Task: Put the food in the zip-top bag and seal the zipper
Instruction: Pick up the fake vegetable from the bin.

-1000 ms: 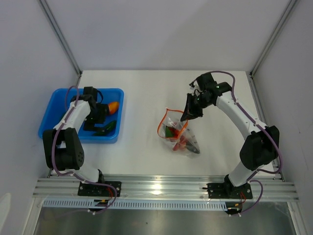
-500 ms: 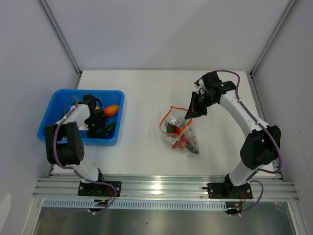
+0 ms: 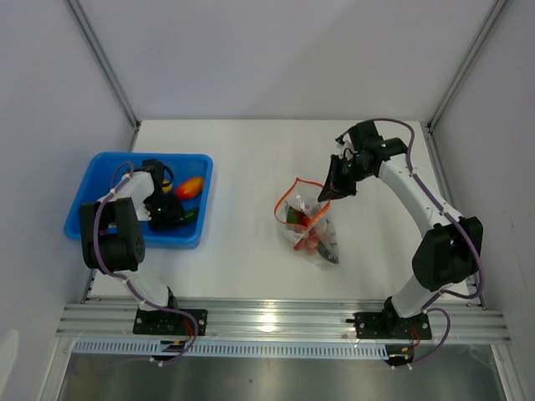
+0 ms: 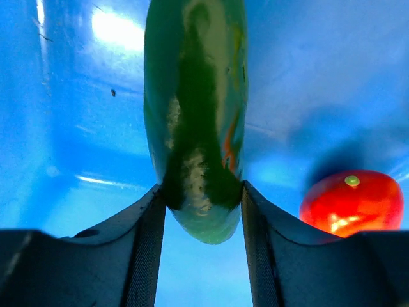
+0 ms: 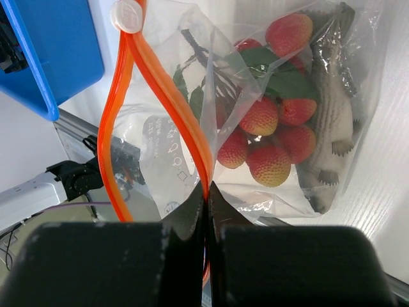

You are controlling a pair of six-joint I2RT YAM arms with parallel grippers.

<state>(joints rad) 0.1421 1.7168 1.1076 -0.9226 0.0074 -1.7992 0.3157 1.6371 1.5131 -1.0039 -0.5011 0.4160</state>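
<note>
The clear zip-top bag (image 3: 308, 227) lies mid-table with red and green food (image 5: 265, 160) inside. Its orange zipper (image 5: 169, 102) gapes open in a loop. My right gripper (image 3: 328, 193) is shut on that strip (image 5: 208, 188), pinching it between the fingertips and holding the mouth up. In the blue tray (image 3: 84, 200) my left gripper (image 3: 165, 214) reaches down; its two fingers press both sides of a slim green pepper (image 4: 195, 115), so it is shut on it (image 4: 201, 192). A yellow-orange mango (image 3: 190, 187) lies just beyond, and a red piece (image 4: 351, 201) sits left of the fingers.
The tray's walls (image 4: 57, 96) rise close around the left fingers. A white slider tab (image 5: 126, 16) sits at the far end of the zipper. White side walls and metal posts (image 3: 104, 63) bound the table; an aluminium rail (image 3: 276, 317) runs along the near edge.
My left gripper dropped lower into the tray and closed from wide open onto the green pepper. The right gripper drew the bag's mouth slightly right.
</note>
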